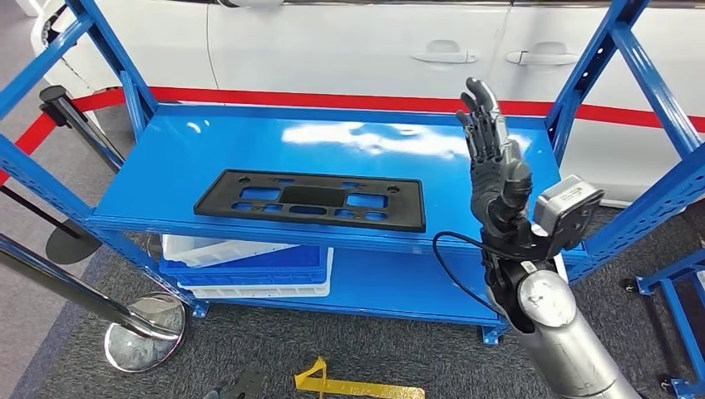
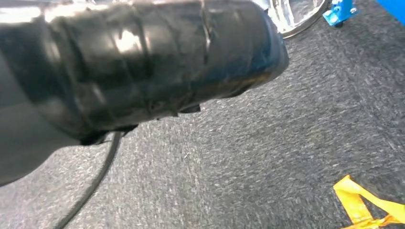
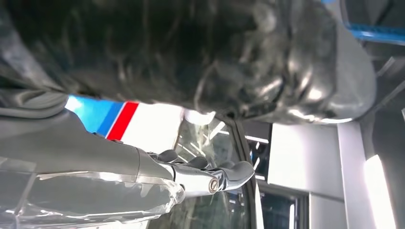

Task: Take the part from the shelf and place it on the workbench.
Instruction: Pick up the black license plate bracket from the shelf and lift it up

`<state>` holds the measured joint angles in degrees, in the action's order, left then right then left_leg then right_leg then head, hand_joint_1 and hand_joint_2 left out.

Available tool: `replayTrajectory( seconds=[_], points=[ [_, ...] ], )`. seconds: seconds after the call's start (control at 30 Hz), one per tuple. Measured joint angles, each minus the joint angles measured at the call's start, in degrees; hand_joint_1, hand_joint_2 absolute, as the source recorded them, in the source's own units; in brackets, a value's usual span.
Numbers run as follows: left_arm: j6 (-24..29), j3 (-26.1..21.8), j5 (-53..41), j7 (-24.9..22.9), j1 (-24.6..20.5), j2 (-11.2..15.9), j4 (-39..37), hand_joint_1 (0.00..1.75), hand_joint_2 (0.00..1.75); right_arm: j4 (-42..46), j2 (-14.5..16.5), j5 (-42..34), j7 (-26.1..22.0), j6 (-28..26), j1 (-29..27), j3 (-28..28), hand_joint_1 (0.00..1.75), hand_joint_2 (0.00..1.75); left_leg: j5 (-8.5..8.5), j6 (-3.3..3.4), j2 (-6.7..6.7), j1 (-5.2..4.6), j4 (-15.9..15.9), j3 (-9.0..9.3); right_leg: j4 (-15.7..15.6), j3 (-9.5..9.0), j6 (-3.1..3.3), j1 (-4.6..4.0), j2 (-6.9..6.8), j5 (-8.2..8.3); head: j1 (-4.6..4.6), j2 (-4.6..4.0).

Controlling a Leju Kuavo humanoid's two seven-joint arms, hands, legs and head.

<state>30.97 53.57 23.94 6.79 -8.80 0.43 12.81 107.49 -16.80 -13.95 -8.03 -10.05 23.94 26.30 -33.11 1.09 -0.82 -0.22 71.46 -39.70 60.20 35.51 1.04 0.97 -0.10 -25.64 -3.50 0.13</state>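
Counting things up from the head view: one black plastic part [image 1: 312, 199], a long flat plate with cut-outs, lying flat on the top deck of one blue shelf [image 1: 208, 145], toward the front edge and a bit left of the middle. On the lower deck sit three stacked bins [image 1: 249, 268], a blue one between two white ones by the look of it. Two chrome stanchion bases [image 1: 143, 331] show on the grey carpet [image 1: 349, 349] to the left, though the far one is mostly dark and hard to read. One strip of yellow tape [image 1: 353, 386] lies on the carpet in front of the shelf. Behind it all is a white car [image 1: 374, 46] with two door handles, plus a red barrier belt.

The right hand [image 1: 490, 154] is raised above the right end of the top deck, fingers straight and pointing up, spread a little, holding nothing and well clear of the part.

The right wrist view adds something different: it looks up past the hand's dark back at the car's windscreen and red and blue stripes.

The left wrist view looks down at the carpet and picks up the yellow tape [image 2: 363, 202] and a blue shelf foot [image 2: 340, 10]; as for the left hand, I can't tell whether it's spread or curled.
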Motion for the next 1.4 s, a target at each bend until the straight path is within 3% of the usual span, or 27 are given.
replayTrajectory(
  seconds=[0.03,0.07,0.1,0.17,0.23,0.27,0.37,0.43,0.6,0.8,1.07,1.4],
  points=[
    [-0.3,0.0,0.0,-0.6,0.0,0.0,0.0,0.0,0.0,-0.2,0.0,1.0,0.4,-0.2,0.0,0.5,0.0,0.0,-0.57,-0.1,0.04,0.1,2.8,-1.86,0.0,-0.07,0.08,-0.08,-0.03,-0.11,-0.01,0.0],
    [-0.6,0.0,-0.1,-1.2,0.1,0.0,0.0,0.0,0.0,-0.3,0.0,1.9,0.8,-0.3,0.0,1.1,0.0,0.0,-0.11,-0.1,0.07,0.15,3.8,-2.87,0.0,-0.17,0.12,-0.14,-0.03,-0.21,-0.01,0.0],
    [-0.9,0.0,-0.1,-1.7,0.1,0.0,0.0,0.0,0.0,-0.5,0.0,2.6,1.2,-0.5,0.0,1.5,0.0,0.0,1.44,0.02,0.09,0.16,2.5,-2.76,0.0,-0.34,0.11,-0.19,-0.03,-0.34,-0.01,0.0],
    [-1.1,0.0,-0.1,-2.0,0.1,0.0,0.0,0.0,0.0,-0.8,0.0,3.3,1.4,-0.6,0.2,2.2,0.0,0.0,5.84,0.45,0.19,0.13,-4.7,0.08,0.0,-0.82,-0.05,-0.24,-0.03,-0.64,0.01,0.0],
    [-1.3,0.1,-0.3,-2.5,-0.1,0.0,0.0,0.0,0.0,-1.0,0.0,4.2,1.9,-0.7,0.6,2.8,0.0,0.87,7.93,0.78,0.3,-0.15,-10.7,2.82,-0.1,-0.98,-0.42,-0.35,-0.04,-0.84,0.02,0.0],
    [-1.6,0.2,-0.6,-3.0,-0.1,-0.1,0.0,0.0,0.0,-1.2,0.0,5.3,2.6,-0.9,0.9,3.2,0.0,0.87,7.99,0.68,0.33,-0.22,-12.0,3.35,0.0,-0.92,-0.48,-0.49,-0.06,-0.97,0.05,0.0],
    [-3.1,0.8,-1.7,-5.1,-0.1,-0.2,0.0,0.0,0.0,-2.6,0.3,11.4,5.3,-1.8,1.9,5.0,0.0,0.87,8.01,0.02,0.22,-0.26,-12.5,3.63,0.0,-0.95,0.13,-0.6,-0.09,-1.09,0.21,0.0],
    [-3.7,1.3,-2.6,-6.6,-0.3,-0.1,0.0,0.0,0.0,-4.5,0.9,17.8,7.5,-3.2,2.9,6.6,0.0,1.75,7.95,0.02,0.18,-0.34,-12.5,3.67,-0.3,-1.15,0.11,-0.55,-0.13,-0.94,0.25,0.0],
    [-4.6,3.1,-5.0,-10.8,-1.2,0.1,0.0,0.0,0.0,-13.1,4.1,32.4,12.5,-5.9,6.6,11.7,0.0,1.75,7.95,0.45,0.12,-0.33,-12.5,3.71,-0.8,-1.49,-0.26,-0.6,-0.18,-0.71,0.27,0.0],
    [-5.2,4.3,-5.6,-13.8,-1.6,0.1,0.0,0.0,0.0,-25.5,9.6,42.0,12.3,-9.0,9.1,16.7,0.0,1.75,7.97,0.5,0.1,-0.32,-12.5,3.74,-0.9,-1.54,-0.59,-0.61,-0.21,-0.65,0.24,0.0],
    [-5.2,4.3,-4.2,-15.2,-1.1,0.4,0.0,0.0,0.0,-33.7,15.4,45.6,11.4,-10.6,9.6,20.7,0.0,1.75,7.97,0.49,0.11,-0.11,-12.5,3.81,-0.9,-1.54,-0.62,-0.82,-0.21,-0.66,0.24,0.0],
    [-5.3,4.3,-4.1,-15.3,-0.8,0.6,0.0,0.0,0.0,-37.3,17.4,45.7,11.0,-10.8,10.0,22.8,0.0,1.75,7.99,0.44,0.12,0.19,-12.5,3.86,-0.9,-1.56,-0.61,-1.01,-0.2,-0.66,0.24,0.0]
  ],
)
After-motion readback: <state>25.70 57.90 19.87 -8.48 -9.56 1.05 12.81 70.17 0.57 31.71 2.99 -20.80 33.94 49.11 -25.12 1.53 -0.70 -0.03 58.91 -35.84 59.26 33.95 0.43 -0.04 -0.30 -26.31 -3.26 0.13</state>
